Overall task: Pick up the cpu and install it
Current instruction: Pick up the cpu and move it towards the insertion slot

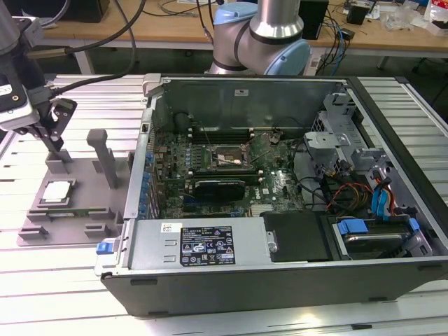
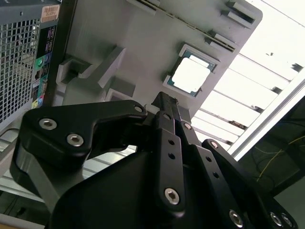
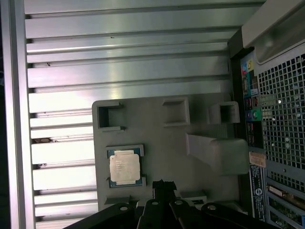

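1. The cpu (image 1: 57, 192) lies flat, metal top up, in a square pocket of the grey holder plate (image 1: 63, 225). The plate sits on the slatted metal tabletop (image 1: 56, 294), at the exterior view's left.
2. In both wrist views the cpu (image 2: 190, 75) (image 3: 125, 168) fits snugly inside its pocket and nothing touches it.
3. The pincer (image 1: 57, 145) hangs over the middle of the holder plate, close to an upright post (image 1: 105, 157). I cannot tell whether its tip touches the plate.
4. Its two fingers look pressed together into one narrow black tip (image 2: 165, 97) (image 3: 163, 183), with nothing held between them.
5. Just beside the plate, toward the exterior view's right, stands an open computer case (image 1: 280, 280) lying on its side.
6. Inside the case, the socket (image 1: 222, 157) on the green board is well apart from the cpu.
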`<state>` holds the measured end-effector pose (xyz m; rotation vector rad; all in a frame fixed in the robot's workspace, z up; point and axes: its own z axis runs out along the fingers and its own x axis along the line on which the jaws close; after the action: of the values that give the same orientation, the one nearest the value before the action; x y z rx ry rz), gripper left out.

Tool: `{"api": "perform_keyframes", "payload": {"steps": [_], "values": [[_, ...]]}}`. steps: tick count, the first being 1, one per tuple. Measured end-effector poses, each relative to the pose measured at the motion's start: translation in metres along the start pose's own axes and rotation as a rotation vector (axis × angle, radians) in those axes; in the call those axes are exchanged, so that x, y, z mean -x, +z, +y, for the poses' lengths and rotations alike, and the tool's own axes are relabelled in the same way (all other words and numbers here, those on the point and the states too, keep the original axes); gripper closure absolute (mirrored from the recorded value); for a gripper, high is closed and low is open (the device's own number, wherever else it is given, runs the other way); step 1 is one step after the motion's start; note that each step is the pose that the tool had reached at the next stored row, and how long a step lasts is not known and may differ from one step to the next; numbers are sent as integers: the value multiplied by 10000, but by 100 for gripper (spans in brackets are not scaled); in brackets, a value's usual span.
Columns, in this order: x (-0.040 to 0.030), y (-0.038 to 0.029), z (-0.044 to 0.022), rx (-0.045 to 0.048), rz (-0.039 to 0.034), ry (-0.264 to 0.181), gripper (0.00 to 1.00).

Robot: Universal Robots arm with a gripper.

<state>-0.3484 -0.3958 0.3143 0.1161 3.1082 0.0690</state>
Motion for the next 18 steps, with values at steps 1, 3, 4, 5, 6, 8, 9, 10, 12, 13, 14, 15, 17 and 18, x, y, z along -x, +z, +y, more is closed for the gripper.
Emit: {"api": "perform_keyframes", "payload": {"steps": [1,3,4,5,6,8,9,10,12,13,14,15,17,18], "values": [[-2,2,0,1,-1,0,89],[-23,3,0,0,1,1,89],[-28,3,0,-1,0,1,89],[-34,4,0,-1,0,0,89],[-47,5,0,-1,-1,1,89],[-72,6,1,-3,-1,0,89],[-78,7,1,-3,0,0,89],[-83,9,0,-3,-1,-2,89],[-114,24,-2,-4,-1,0,89],[-127,31,-4,-3,0,0,89],[-144,42,-5,-2,-2,0,89],[-152,45,-6,-4,0,0,89],[-175,55,-8,-4,-1,0,89],[-186,60,-9,-4,0,0,89]]}}
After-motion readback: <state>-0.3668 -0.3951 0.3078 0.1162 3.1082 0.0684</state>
